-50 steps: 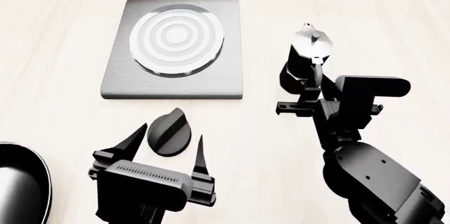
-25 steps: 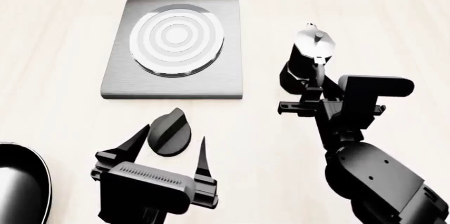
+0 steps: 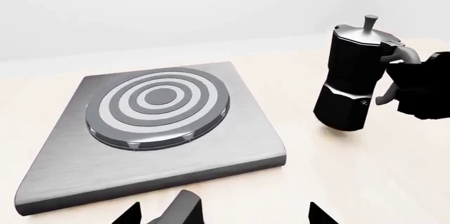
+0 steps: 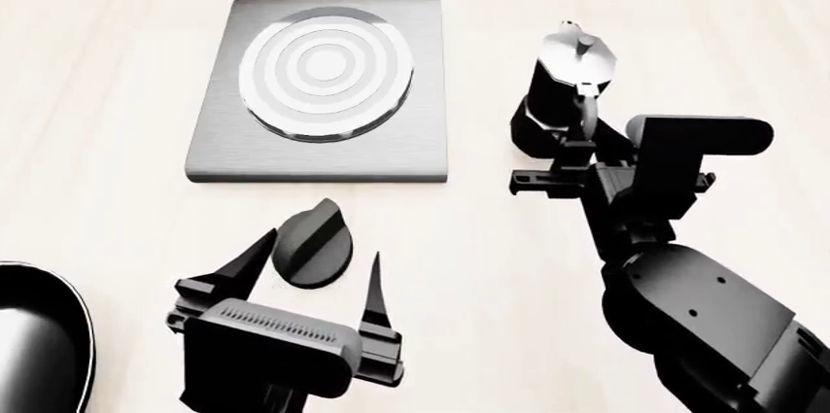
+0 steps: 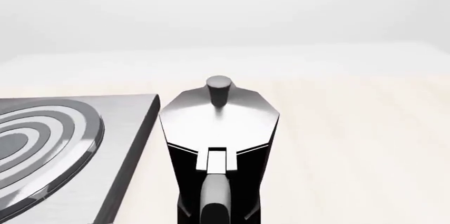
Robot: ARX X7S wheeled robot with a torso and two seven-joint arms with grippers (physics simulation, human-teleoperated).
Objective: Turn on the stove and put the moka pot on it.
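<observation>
Biggest on the wooden table [image 4: 104,92] is the stove [image 4: 322,92], a flat grey slab with nothing on its burner rings. At the near left edge sits the black frying pan [image 4: 39,340], its inside too cropped to read. Right of the stove stands the moka pot [image 4: 565,102], upright, long axis vertical, handle pointing back toward the robot. The right gripper [image 4: 570,155] is at that handle, grip state hidden. The left gripper [image 4: 315,272] is spread wide around the knob [image 4: 311,246], whose pointed end aims toward the stove.
</observation>
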